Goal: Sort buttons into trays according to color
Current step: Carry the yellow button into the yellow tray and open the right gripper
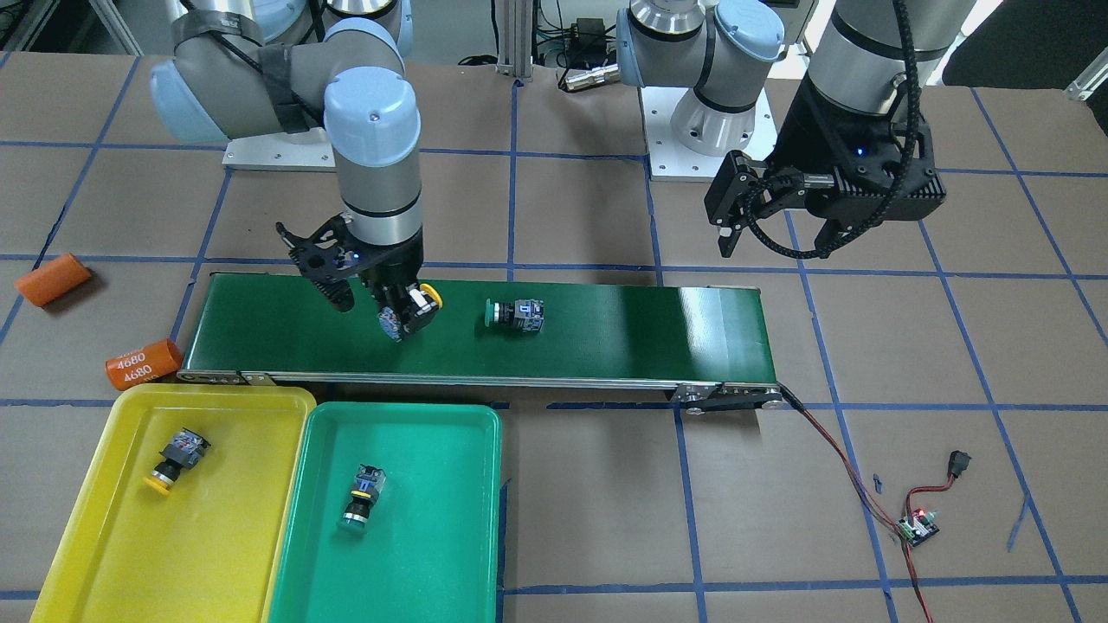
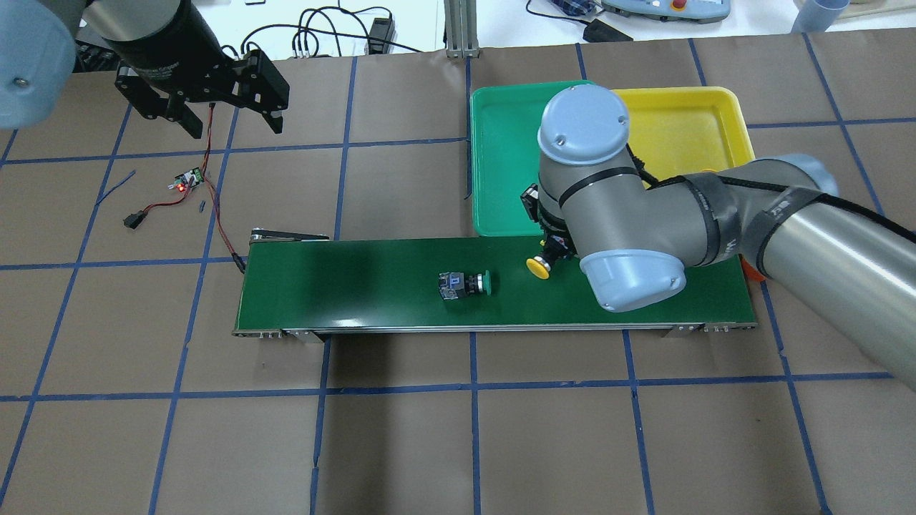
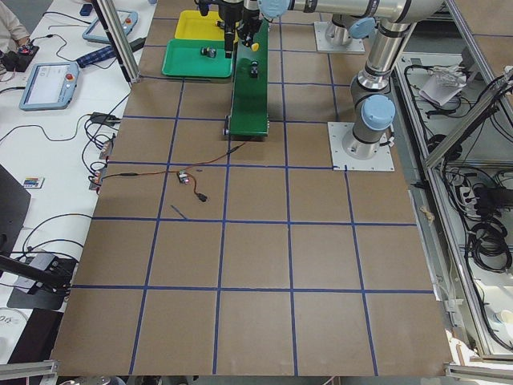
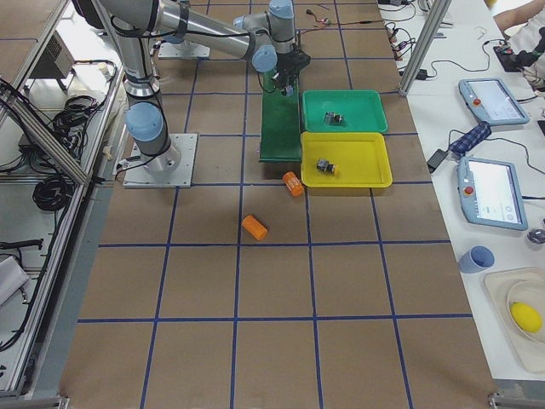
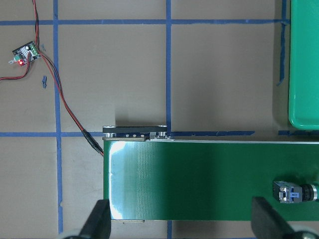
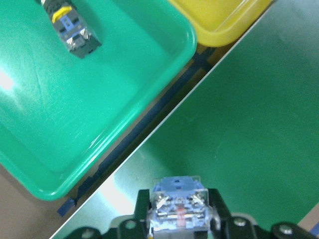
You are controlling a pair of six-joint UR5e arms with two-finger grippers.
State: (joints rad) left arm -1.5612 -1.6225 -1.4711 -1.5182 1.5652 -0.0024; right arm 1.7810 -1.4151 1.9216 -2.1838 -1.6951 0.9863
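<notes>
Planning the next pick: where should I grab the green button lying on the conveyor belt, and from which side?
Take the green button by its boxy body, probably from straight above: it lies on its side on the conveyor belt, flat sides exposed, round cap pointing along it.

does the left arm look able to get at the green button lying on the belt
Probably yes: the green button lies uncovered on the conveyor belt, and the left end effector hangs open near the belt's end. The right end effector, shut on the yellow button, sits nearby.

Button point(image 1: 514, 315) on belt point(image 1: 623, 333), trays point(image 1: 433, 519) beside belt
</notes>
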